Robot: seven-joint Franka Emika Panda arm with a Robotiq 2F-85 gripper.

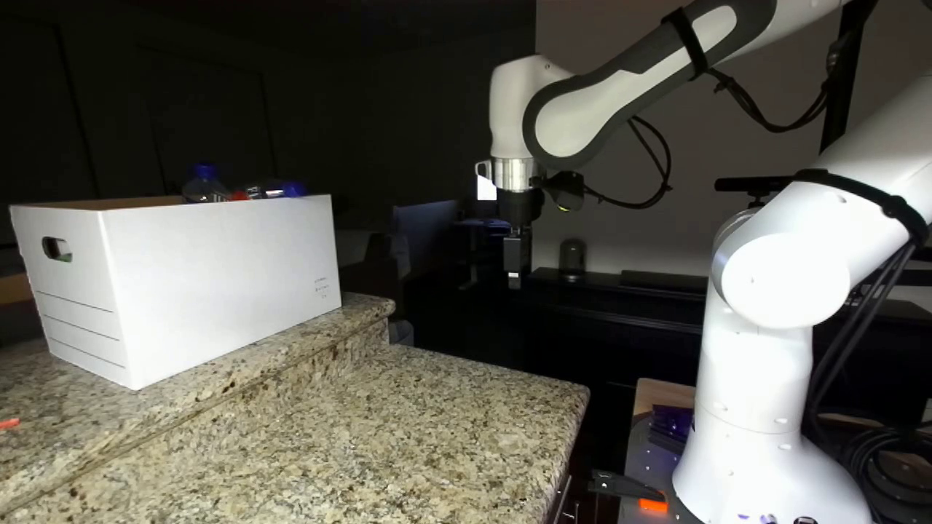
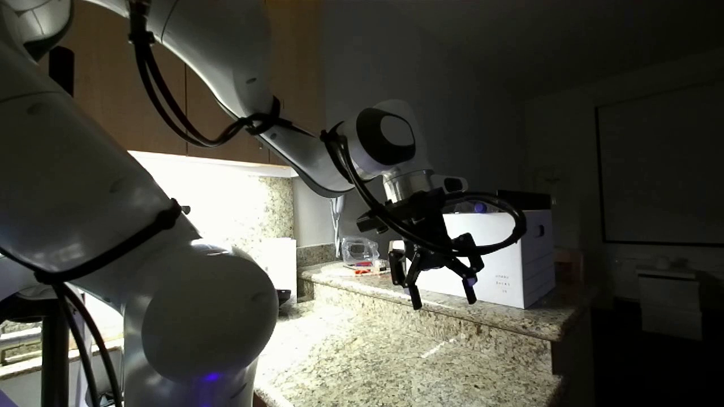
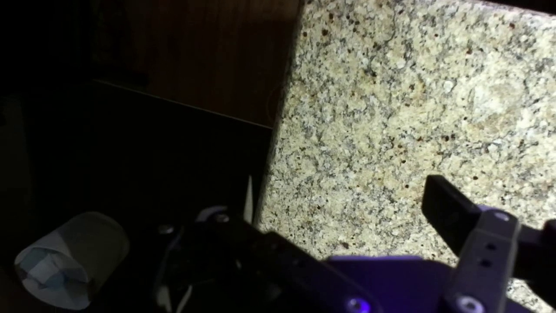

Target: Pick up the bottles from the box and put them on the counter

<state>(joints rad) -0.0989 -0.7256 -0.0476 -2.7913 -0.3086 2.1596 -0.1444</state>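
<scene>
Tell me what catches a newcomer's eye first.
Probably the large white rectangular box on the raised level of the speckled beige granite counter, a clear plastic blue-capped bottle peeking over its rim. Then the white jointed robot arm beside the counter, its black end effector hanging open in midair.

The black robot hand (image 2: 443, 294) points down, fingers (image 2: 415, 298) apart, and hides part of a big white box (image 2: 506, 265) from me. The box sits on the high part of the table (image 2: 509, 320), and a blue bottle cap (image 2: 480, 207) peeks out.
</scene>
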